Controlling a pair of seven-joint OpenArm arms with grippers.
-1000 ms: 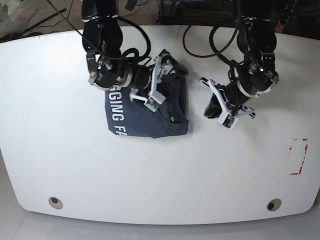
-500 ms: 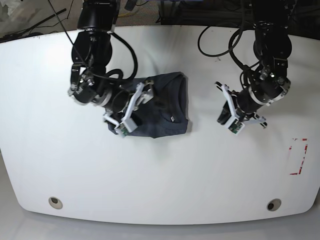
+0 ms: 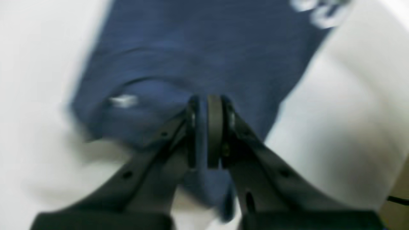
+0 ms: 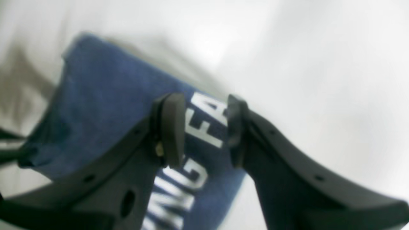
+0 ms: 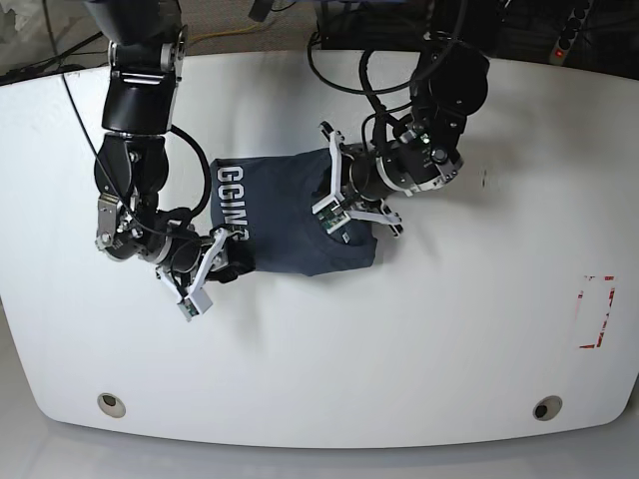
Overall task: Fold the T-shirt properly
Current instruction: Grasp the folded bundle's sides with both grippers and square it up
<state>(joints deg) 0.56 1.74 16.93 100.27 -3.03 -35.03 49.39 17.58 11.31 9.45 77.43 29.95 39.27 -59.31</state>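
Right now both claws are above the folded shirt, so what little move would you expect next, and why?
Probably the right gripper finishes closing in the air above the T-shirt. Its jaws stand apart over the white lettering with no cloth between them. The left gripper looks shut, well above the opposite side by the neckline; the blur hides whether it pinches cloth. Both sides need holding before another fold.

Base view bright and even, overhead light, soft glare at the bench's (image 5: 419,349) far left corner, edges bowed by the wide lens. Both wrist views heavily blurred, probably motion; jaws soft, white lettering smeared, faint shadows beside the cloth.
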